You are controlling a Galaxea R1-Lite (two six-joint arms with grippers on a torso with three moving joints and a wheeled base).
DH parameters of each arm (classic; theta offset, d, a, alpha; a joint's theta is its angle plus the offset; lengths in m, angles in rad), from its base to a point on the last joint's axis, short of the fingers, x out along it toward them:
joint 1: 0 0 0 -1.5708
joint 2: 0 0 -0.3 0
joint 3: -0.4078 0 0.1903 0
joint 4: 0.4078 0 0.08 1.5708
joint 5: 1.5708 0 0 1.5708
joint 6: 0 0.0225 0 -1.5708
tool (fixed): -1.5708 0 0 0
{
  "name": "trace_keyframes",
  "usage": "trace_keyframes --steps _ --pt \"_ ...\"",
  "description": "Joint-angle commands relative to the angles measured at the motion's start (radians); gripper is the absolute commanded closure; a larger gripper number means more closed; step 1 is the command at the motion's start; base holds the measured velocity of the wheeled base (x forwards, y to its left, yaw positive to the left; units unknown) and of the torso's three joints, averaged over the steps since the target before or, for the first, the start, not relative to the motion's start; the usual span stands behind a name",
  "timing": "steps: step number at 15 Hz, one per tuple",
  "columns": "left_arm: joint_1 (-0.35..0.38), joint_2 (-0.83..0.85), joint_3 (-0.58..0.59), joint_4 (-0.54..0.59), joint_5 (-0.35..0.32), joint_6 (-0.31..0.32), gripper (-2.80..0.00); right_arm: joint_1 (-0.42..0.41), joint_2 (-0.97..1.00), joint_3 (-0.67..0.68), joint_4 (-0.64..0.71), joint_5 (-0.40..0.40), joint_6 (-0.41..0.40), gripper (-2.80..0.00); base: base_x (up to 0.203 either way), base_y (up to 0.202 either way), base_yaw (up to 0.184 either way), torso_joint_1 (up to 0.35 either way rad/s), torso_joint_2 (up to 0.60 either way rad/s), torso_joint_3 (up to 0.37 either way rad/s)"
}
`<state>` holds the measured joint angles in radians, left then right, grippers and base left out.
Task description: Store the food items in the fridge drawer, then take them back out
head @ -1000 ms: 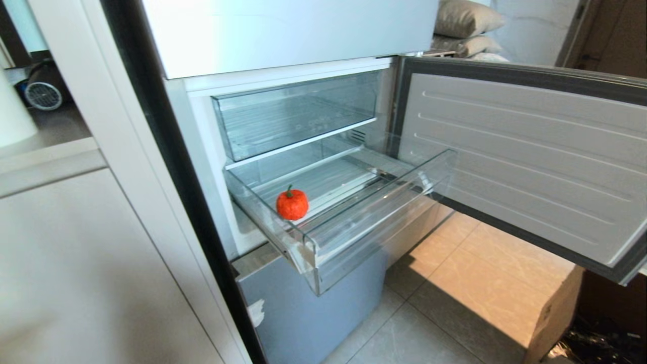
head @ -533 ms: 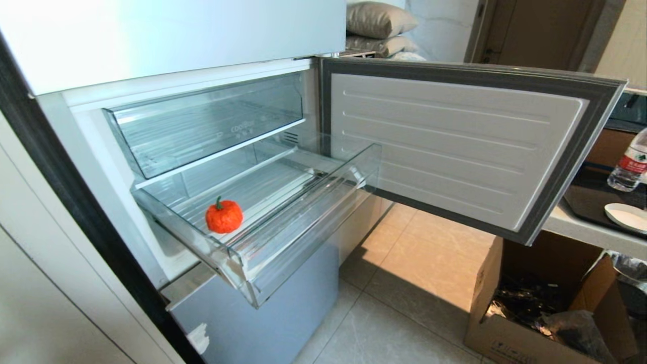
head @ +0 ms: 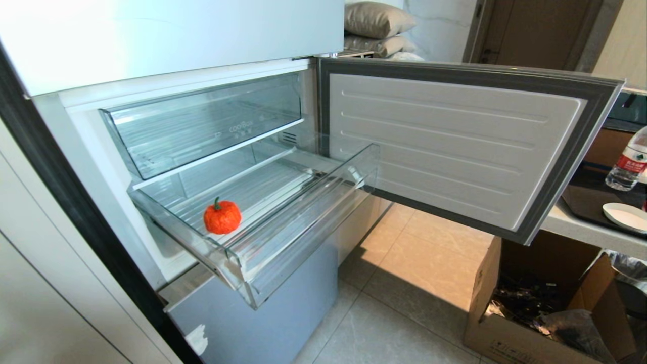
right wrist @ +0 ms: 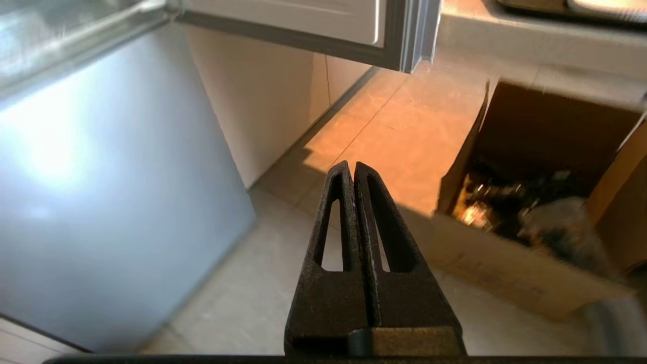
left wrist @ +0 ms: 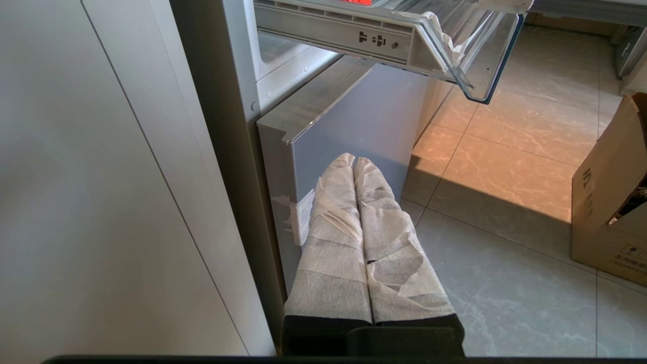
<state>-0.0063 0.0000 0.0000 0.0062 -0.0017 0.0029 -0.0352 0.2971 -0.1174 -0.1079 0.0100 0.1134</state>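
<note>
Food items: one in sight, a red-orange pepper [head: 222,217] with a short green stem, sitting on the ribbed floor of the fridge drawer [head: 303,222], toward the drawer's left front corner; no second item visible in any view.

Change over the last second: the whole head view has slid sideways, so the camera has turned, not the goods; pepper and drawer keep the same place relative to each other; over the last half second the view has hardly shifted at all. Meaning for the task, as a judgement: the pepper counts as stored, and either a further item is to be fetched or the taking-out is next.

Fridge drawers: two clear ones; the pulled-out one holding the pepper, and the "coolBox" drawer [head: 202,126] above it, pushed in. Fridge door [head: 455,146]: one, swung open to the right.

Grippers: two, neither in the head view; left gripper [left wrist: 355,163], wrapped in white cloth, fingers pressed together, holding nothing, low before the grey lower panel [left wrist: 354,116]; right gripper [right wrist: 352,169], black, closed and empty, over the floor tiles.

Surroundings: one cardboard box [head: 505,303] on the floor; one water bottle [head: 627,164] and one white dish [head: 626,216] on the counter at right; two pillows [head: 376,20] beyond the fridge.
</note>
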Motion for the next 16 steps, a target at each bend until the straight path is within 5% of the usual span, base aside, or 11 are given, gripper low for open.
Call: trace_keyframes --steps 1,5,9,10,16 --pt "0.0 0.0 0.0 0.0 0.0 0.0 0.0 -0.063 0.18 -0.056 -0.025 -0.002 0.048 0.0 0.0 0.0 0.0 0.0 0.0 0.0" --pt "0.0 0.0 0.0 0.0 0.0 0.0 0.0 -0.36 0.409 -0.155 -0.056 -0.003 0.073 0.0 0.0 0.0 0.0 0.0 0.0 0.0" --pt "0.0 0.0 0.0 0.0 0.0 0.0 0.0 -0.556 0.708 -0.225 -0.255 0.002 0.047 0.0 0.0 0.0 0.0 0.0 0.0 0.0" --pt "0.0 0.0 0.0 0.0 0.0 0.0 0.0 -0.584 0.787 -0.236 -0.331 0.001 0.029 -2.8 0.0 0.0 0.0 0.0 0.0 0.0" --pt "0.0 0.0 0.0 0.0 0.0 0.0 0.0 -0.686 1.195 -0.379 -0.602 -0.002 -0.001 -2.8 0.0 0.0 0.0 0.0 0.0 0.0"
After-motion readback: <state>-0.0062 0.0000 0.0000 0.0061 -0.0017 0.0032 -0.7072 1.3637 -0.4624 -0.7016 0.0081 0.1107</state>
